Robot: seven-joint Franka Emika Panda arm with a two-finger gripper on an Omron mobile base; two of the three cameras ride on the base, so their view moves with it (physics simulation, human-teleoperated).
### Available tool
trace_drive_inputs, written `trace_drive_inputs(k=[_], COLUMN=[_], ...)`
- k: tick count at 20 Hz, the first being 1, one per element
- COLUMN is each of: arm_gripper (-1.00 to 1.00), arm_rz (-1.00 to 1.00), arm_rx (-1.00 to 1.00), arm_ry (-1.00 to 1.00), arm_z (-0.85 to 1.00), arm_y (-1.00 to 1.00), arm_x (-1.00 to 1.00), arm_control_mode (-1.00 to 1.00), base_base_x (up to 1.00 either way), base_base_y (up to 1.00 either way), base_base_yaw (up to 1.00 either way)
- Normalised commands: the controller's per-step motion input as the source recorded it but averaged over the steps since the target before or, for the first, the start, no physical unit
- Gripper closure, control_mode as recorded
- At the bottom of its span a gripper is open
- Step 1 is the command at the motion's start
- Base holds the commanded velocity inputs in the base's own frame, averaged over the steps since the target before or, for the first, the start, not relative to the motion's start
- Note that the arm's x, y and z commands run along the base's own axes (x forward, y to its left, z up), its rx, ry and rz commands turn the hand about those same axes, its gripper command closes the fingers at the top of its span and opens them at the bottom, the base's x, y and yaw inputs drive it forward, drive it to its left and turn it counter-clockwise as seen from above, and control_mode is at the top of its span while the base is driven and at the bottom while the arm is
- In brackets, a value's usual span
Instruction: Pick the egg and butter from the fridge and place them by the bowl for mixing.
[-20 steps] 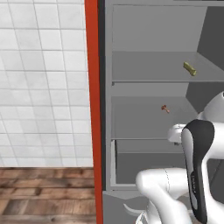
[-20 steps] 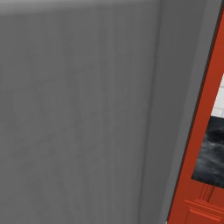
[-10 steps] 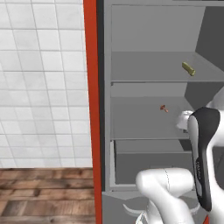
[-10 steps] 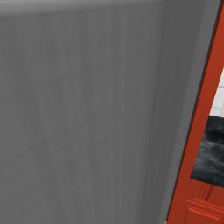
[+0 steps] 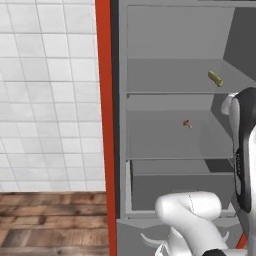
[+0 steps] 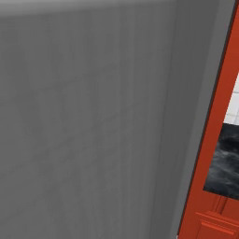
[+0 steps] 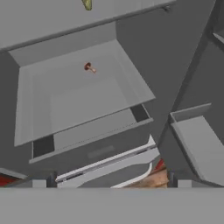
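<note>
The grey fridge [image 5: 175,45] stands open in front of me. The butter [image 5: 215,78], a pale olive-yellow stick, lies at the right of the upper shelf; in the hand view the butter [image 7: 87,4] sits at the top edge. My gripper [image 7: 110,179] is open, its fingertips [image 7: 51,178] set wide apart, and it hangs before the middle shelf [image 7: 78,96], well short of the butter. The egg and the bowl are out of view.
A small reddish-brown item [image 5: 187,123] lies on the middle shelf, and that item [image 7: 89,67] is in the hand view too. Below is the grey drawer [image 5: 180,185]. A door bin [image 7: 197,140] juts out at the right. A red cabinet edge [image 5: 103,125] borders the fridge, with white tiles [image 5: 45,100] to its left.
My arm's upper link has swung to the right and risen along the right edge of the left base view. The butter and the reddish-brown item have stayed put.
</note>
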Motion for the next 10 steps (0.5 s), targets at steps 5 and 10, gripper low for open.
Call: trace_drive_inputs(k=[5,10], arm_gripper=[-1.00,-1.00], arm_rz=[0.03,0.11], arm_rx=[-0.21,-0.10], arm_ry=[-0.23,-0.10], arm_z=[0.47,0.11], arm_y=[-0.21,-0.28], arm_x=[0.00,0.13], arm_control_mode=[-1.00,-1.00], base_base_x=[0.00,0.00], base_base_y=[0.00,0.00], base_base_yaw=[0.00,0.00])
